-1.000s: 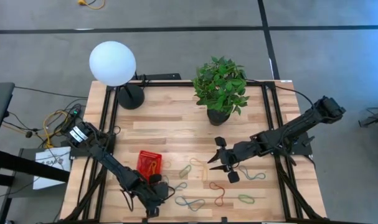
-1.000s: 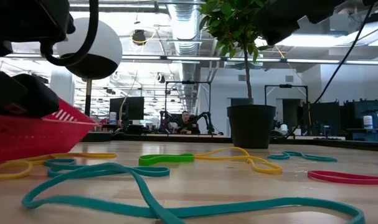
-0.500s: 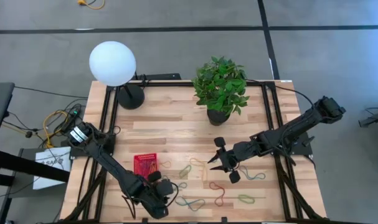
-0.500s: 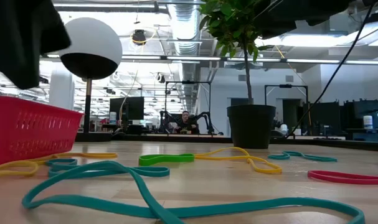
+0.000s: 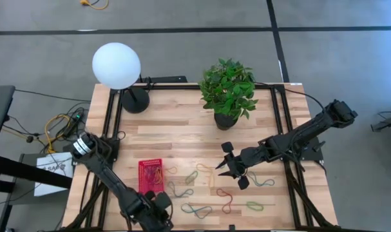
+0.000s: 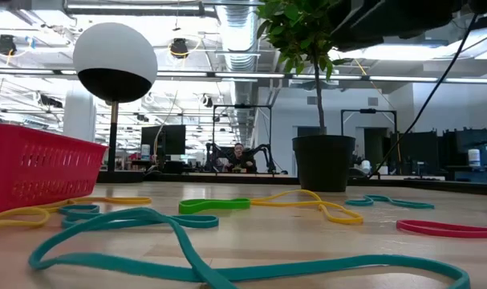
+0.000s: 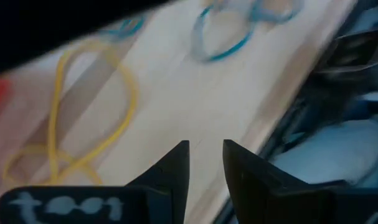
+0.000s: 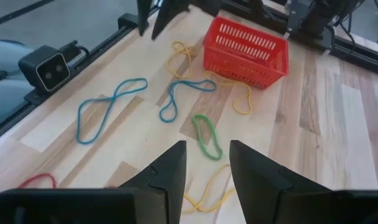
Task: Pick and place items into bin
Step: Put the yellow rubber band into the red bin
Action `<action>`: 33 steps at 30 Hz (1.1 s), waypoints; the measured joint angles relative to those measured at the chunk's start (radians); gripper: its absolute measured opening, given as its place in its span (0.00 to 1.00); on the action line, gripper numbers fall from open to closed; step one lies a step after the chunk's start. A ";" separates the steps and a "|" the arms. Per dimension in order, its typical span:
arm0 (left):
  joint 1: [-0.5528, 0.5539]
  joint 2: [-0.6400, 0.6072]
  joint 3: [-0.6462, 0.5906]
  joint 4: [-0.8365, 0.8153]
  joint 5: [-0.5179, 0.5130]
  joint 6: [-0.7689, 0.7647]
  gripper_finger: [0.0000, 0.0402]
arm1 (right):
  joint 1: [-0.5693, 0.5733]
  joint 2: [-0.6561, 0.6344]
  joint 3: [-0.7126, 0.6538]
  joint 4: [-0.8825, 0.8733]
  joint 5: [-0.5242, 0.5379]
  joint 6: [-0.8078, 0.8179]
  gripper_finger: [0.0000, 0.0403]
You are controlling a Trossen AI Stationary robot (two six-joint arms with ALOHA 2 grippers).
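While both arms reach in over the wooden table, the largest things on it stand at the far side from the grippers: a white globe lamp and a potted plant, the plant just beyond the right gripper.

Nearest the left gripper, which hangs at the table's front edge, is the red bin, sitting flat just beyond it toward the lamp, with a few loops inside. The left gripper's fingers stand a little apart with nothing between them, over bare wood beside a yellow loop.

Over mid-table, the right gripper has its fingers spread and empty. The bin lies well ahead of it, across the scattered items.

Between the two grippers lie the loops: a green one just ahead of the right gripper, blue ones toward the front edge, a yellow one close beside the right gripper, and a red one in front of it.
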 joint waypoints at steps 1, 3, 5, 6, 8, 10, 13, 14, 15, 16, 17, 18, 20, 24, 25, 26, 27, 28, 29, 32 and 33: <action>-0.003 0.013 0.000 0.002 0.008 -0.010 0.22 | 0.000 0.000 0.000 0.002 0.000 0.000 0.29; -0.007 0.038 0.000 0.005 0.025 -0.019 0.22 | 0.000 0.000 0.000 -0.001 0.000 0.007 0.29; -0.008 0.057 0.001 0.000 0.036 -0.015 0.22 | 0.000 0.000 0.000 0.001 0.000 0.017 0.29; -0.007 0.069 0.010 -0.012 0.040 -0.013 0.22 | 0.000 0.000 0.000 0.003 0.000 0.024 0.29; -0.003 0.076 0.035 -0.075 0.040 -0.001 0.22 | 0.000 0.000 0.000 0.009 0.000 0.026 0.29; 0.000 0.073 0.065 -0.150 0.033 0.001 0.22 | 0.000 0.000 0.000 0.012 0.000 0.028 0.29; -0.004 0.073 0.133 -0.317 -0.034 0.001 0.20 | 0.000 0.000 0.000 0.018 0.000 0.046 0.29; -0.007 0.072 0.153 -0.345 -0.061 0.002 0.19 | 0.000 0.000 0.000 0.017 0.000 0.053 0.29; -0.008 0.071 0.166 -0.353 -0.079 0.001 0.18 | 0.000 0.000 0.000 0.015 0.000 0.058 0.29; -0.008 0.071 0.178 -0.363 -0.096 0.001 0.17 | 0.000 0.000 0.000 0.014 0.000 0.061 0.29; -0.008 0.071 0.187 -0.370 -0.105 0.006 0.15 | 0.000 0.000 0.000 0.013 0.000 0.063 0.29; -0.008 0.071 0.193 -0.370 -0.108 0.021 0.13 | 0.000 0.000 0.000 0.013 0.000 0.064 0.29; -0.008 0.071 0.192 -0.331 -0.109 0.036 0.10 | 0.000 0.000 0.000 0.013 0.000 0.065 0.29; -0.007 0.071 0.186 -0.315 -0.106 0.059 0.07 | 0.000 0.000 0.000 0.008 0.000 0.102 0.29; -0.008 0.071 0.186 -0.322 -0.110 0.069 0.07 | 0.000 0.000 0.000 0.006 0.000 0.106 0.29; -0.008 0.071 0.186 -0.334 -0.119 0.081 0.07 | 0.000 0.000 0.000 0.004 0.000 0.110 0.29; -0.008 0.071 0.185 -0.342 -0.130 0.098 0.07 | 0.000 0.000 0.000 0.005 0.000 0.114 0.29; -0.008 0.071 0.185 -0.342 -0.141 0.116 0.08 | 0.000 0.000 0.000 0.005 0.000 0.118 0.29; -0.007 0.071 0.185 -0.340 -0.147 0.133 0.09 | 0.000 0.000 0.000 0.005 0.000 0.124 0.29; 0.000 0.071 0.185 -0.336 -0.148 0.156 0.12 | 0.001 0.000 0.000 0.005 0.000 0.125 0.29; 0.003 0.071 0.185 -0.333 -0.148 0.156 0.13 | 0.001 0.000 0.000 0.005 0.000 0.125 0.29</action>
